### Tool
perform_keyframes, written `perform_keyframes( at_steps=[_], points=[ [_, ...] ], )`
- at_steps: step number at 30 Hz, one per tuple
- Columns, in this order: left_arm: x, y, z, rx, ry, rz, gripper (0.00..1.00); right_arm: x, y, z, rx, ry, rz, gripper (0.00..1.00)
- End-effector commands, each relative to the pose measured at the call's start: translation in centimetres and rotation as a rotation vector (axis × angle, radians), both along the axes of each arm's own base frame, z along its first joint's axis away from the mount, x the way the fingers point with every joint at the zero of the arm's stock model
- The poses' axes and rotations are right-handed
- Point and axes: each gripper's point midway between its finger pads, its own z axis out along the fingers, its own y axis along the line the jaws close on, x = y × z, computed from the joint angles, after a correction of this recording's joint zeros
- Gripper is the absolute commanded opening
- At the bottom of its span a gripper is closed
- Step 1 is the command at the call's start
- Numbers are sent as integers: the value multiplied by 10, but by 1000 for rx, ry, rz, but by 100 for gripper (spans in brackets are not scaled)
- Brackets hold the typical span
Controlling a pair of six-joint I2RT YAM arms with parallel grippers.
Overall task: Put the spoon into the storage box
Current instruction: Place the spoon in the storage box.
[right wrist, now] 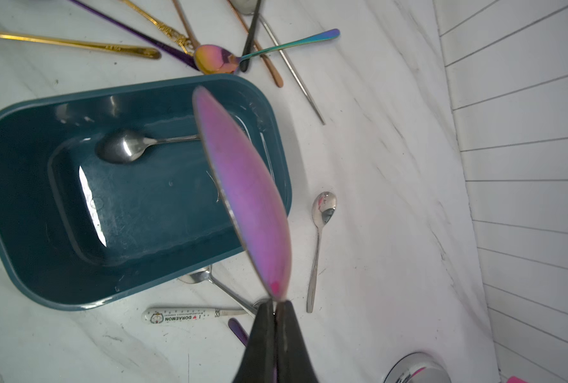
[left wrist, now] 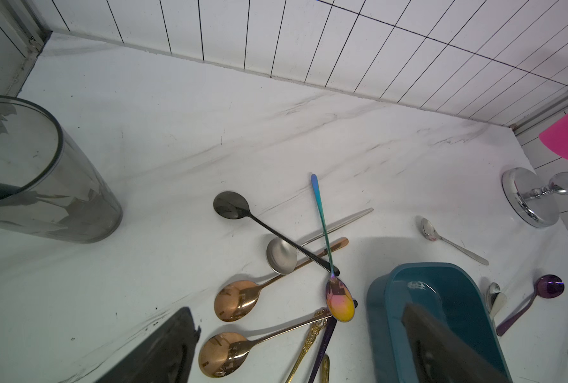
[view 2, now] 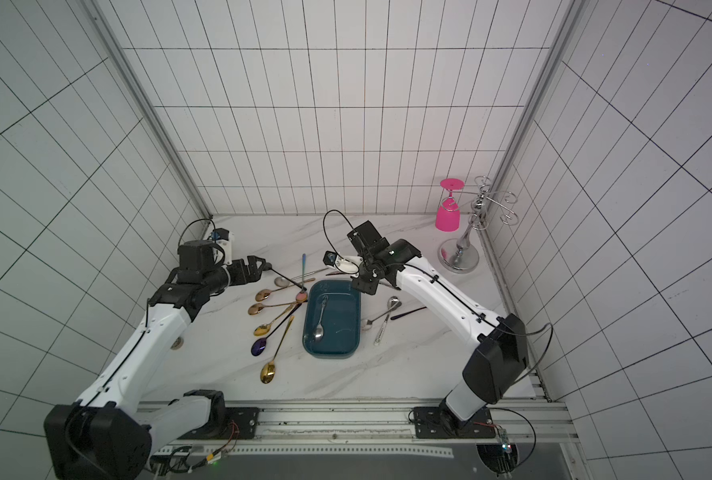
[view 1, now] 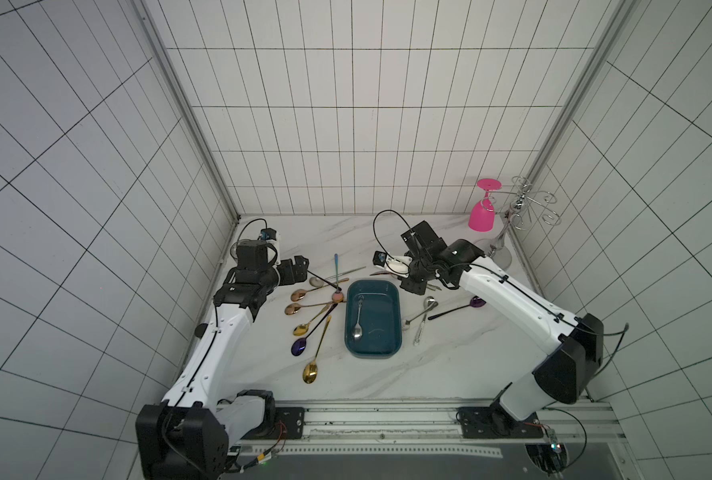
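Right gripper is clamped on a pink-purple spoon at the neck of the bowl. The bowl is edge-on and, in the right wrist view, overlaps the far end of the storage box. I cannot tell its height over the box. The teal storage box sits mid-table in both top views, with one silver spoon lying inside. Left gripper has its jaws spread wide and grasps nothing, at the far left by the black spoon. Loose gold, rose-gold and rainbow spoons lie left of the box, silver ones right. A grey cup stands far left.
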Motion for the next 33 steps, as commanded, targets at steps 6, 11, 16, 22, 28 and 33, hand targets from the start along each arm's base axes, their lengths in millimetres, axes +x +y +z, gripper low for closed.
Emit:
perform_keyframes(
  at_steps=[6,11,16,22,28,33],
  points=[
    [1,6,18,17,-49,16,98,-35,25,-43,-185,-82,436,0],
    [2,6,19,21,-43,20,98,-45,37,-66,-263,-132,599,0],
    [2,5,15,17,-39,12,98,-49,47,-89,-288,-162,695,0],
    [3,6,13,16,-35,16,98,-48,63,-111,-321,-212,757,0],
    [4,9,14,18,-33,30,98,-50,74,-125,-328,-203,799,0],
    [4,9,14,19,-34,26,98,-70,76,-131,-333,-155,841,2]
  ],
)
